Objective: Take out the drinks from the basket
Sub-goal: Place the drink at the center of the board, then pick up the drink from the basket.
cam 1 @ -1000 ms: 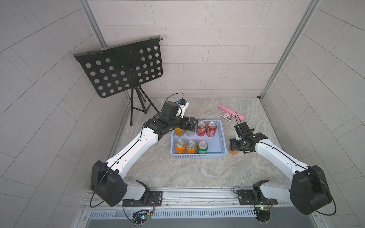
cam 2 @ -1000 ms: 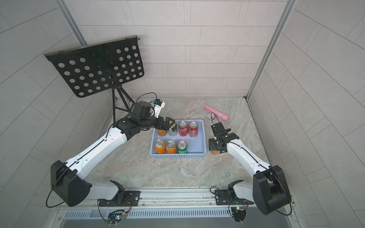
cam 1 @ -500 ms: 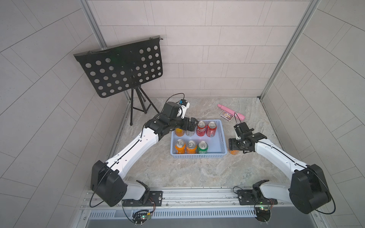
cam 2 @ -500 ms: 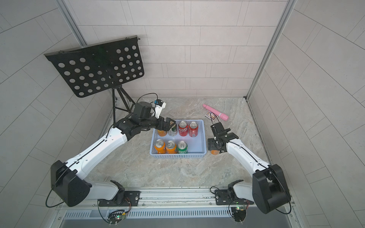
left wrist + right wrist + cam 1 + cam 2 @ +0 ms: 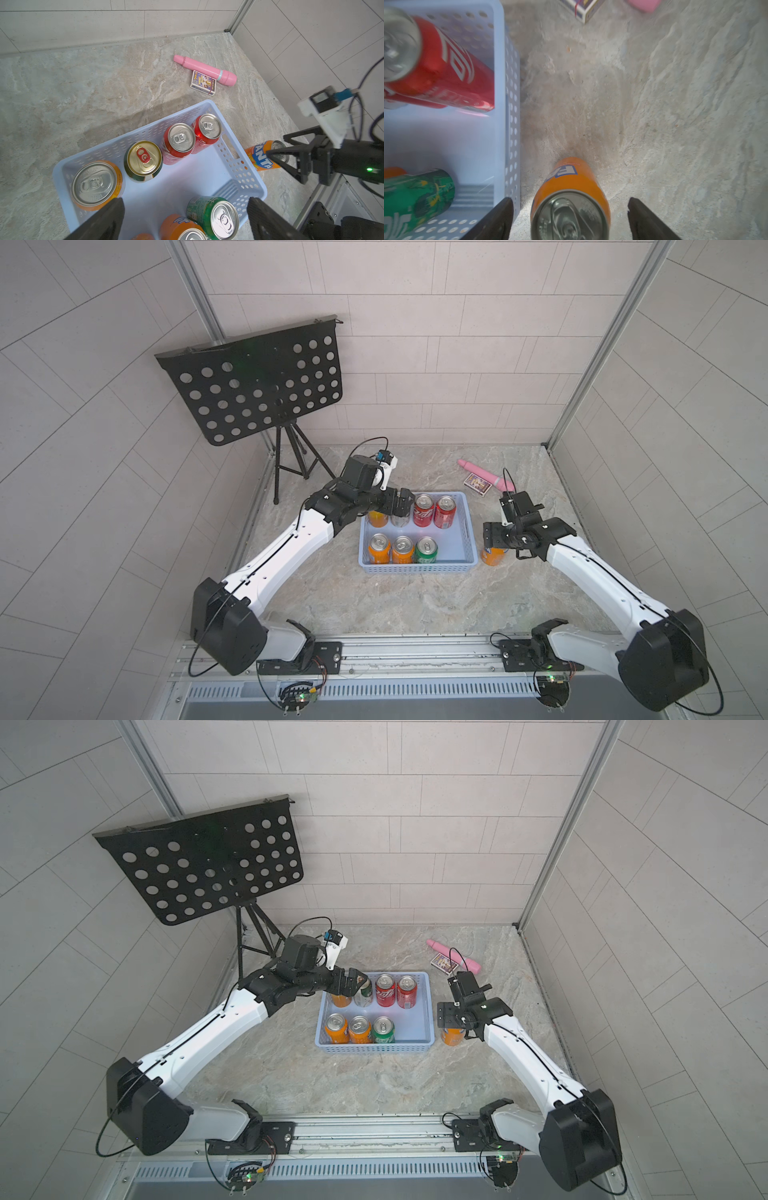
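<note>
Right gripper (image 5: 493, 541) sits straight above the lone orange can (image 5: 492, 558) in both top views. That can stands upright on the stone-look table (image 5: 415, 614), just outside the basket (image 5: 415, 570) on the right arm's side. Seven more drinks are inside: the far orange can (image 5: 377, 519), the dark green-and-white can (image 5: 400, 523) and two red cans (image 5: 423, 511) along the far wall, then the near orange cans (image 5: 379, 548) and the green can (image 5: 426, 549) along the near wall. Left gripper (image 5: 358, 986) hangs over the basket's far corner on the left arm's side, about at the dark green-and-white can's top; can't tell from up here if it touches. Left wrist view: the left gripper's jaws are wide apart with nothing between them, above the basket floor, and the lone orange can (image 5: 257, 159) shows past the basket wall with the right gripper (image 5: 276, 146) at its top. Pink tube (image 5: 204, 69) and a little card box (image 5: 203, 83) lie right against each other further back on the table. Right wrist view: the right gripper's jaws are spread, with a clear gap on each side of the lone orange can (image 5: 566, 180), so it's gripping nothing.
</note>
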Controlling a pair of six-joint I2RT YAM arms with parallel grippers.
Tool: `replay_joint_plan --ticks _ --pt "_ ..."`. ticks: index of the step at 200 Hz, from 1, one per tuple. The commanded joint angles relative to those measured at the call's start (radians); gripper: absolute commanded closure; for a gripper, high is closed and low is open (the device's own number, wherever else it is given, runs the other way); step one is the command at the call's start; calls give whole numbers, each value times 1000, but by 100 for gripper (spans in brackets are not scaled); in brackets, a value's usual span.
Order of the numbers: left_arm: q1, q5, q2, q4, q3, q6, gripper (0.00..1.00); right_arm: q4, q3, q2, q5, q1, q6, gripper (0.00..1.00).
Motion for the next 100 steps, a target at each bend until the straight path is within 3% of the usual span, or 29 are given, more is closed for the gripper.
replay_joint_plan --ticks 1,69,100 --pt "-4 -98 -53 -17 6 34 0 -56 54 -70 63 -4 -3 10" --pt "0 -433 -187 -56 -96 40 0 -70 154 -164 -167 -2 -32 11" --pt "4 -467 -215 -23 -131 39 0 -179 196 -83 -23 -4 -23 11"
